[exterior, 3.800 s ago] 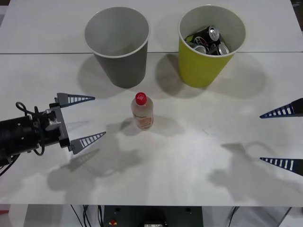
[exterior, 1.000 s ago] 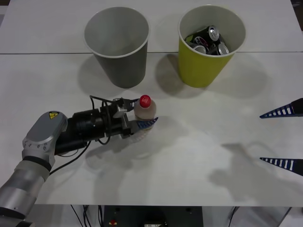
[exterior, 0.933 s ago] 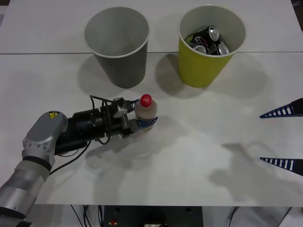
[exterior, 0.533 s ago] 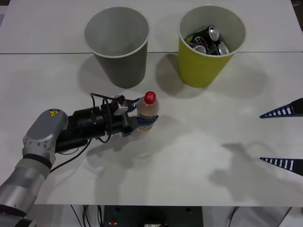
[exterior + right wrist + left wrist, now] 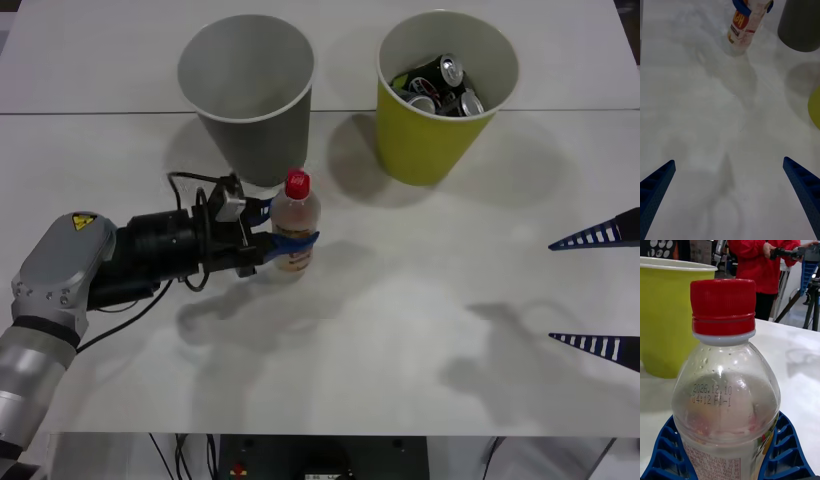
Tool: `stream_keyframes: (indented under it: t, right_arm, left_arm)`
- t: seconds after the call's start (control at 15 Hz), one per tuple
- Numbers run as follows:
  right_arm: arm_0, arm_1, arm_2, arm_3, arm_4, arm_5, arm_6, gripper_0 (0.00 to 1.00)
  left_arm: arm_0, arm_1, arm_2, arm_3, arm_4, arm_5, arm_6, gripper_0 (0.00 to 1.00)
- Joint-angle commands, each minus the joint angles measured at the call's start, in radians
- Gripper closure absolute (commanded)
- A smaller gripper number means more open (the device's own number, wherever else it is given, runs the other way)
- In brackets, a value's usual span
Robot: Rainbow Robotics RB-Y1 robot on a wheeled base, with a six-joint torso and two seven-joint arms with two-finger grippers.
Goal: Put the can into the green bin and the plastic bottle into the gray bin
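The plastic bottle point(image 5: 296, 222), clear with a red cap and an orange-red label, stands upright in my left gripper point(image 5: 291, 242), which is shut on its lower body. It is just in front of the gray bin point(image 5: 248, 100) and seems slightly off the table. In the left wrist view the bottle point(image 5: 725, 397) sits between the blue fingers point(image 5: 663, 453), with the green bin point(image 5: 664, 318) behind. Several cans point(image 5: 440, 86) lie in the green bin point(image 5: 440, 140). My right gripper point(image 5: 552, 291) waits open at the right edge; its view shows the bottle point(image 5: 747, 23) far off.
The two bins stand side by side at the back of the white table point(image 5: 420, 300), gray on the left and green on the right. Open tabletop lies between my two grippers. The right wrist view catches the gray bin point(image 5: 801, 26) and the green bin's edge point(image 5: 815, 108).
My left gripper came in from the left, shut on the bottle and has carried it back and to the left, toward the gray bin. The right arm has not moved.
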Motion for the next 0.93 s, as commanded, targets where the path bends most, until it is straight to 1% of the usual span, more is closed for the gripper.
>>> stream_keyframes:
  t: [0.07, 0.2, 0.33, 0.47, 0.6, 0.73, 0.93]
  right_arm:
    - [0.000, 0.000, 0.000, 0.000, 0.000, 0.000, 0.000, 0.00]
    - [0.000, 0.000, 0.000, 0.000, 0.000, 0.000, 0.000, 0.00]
    - [0.000, 0.000, 0.000, 0.000, 0.000, 0.000, 0.000, 0.00]
    - [0.000, 0.000, 0.000, 0.000, 0.000, 0.000, 0.000, 0.00]
    - [0.000, 0.000, 0.000, 0.000, 0.000, 0.000, 0.000, 0.00]
    - [0.000, 0.000, 0.000, 0.000, 0.000, 0.000, 0.000, 0.00]
    - [0.000, 0.000, 0.000, 0.000, 0.000, 0.000, 0.000, 0.00]
  left_arm:
    - [0.094, 0.022, 0.062, -0.112, -0.008, 0.009, 0.089, 1.00]
    - [0.153, 0.050, 0.091, -0.211, -0.051, 0.026, 0.168, 1.00]
    - [0.232, 0.076, 0.139, -0.350, -0.117, 0.026, 0.300, 1.00]
    - [0.287, 0.105, 0.168, -0.443, -0.150, 0.026, 0.405, 1.00]
    - [0.336, 0.147, 0.206, -0.541, -0.206, 0.015, 0.523, 1.00]
    - [0.361, 0.191, 0.247, -0.610, -0.246, -0.022, 0.638, 1.00]
    - [0.365, 0.257, 0.323, -0.666, -0.296, -0.118, 0.785, 1.00]
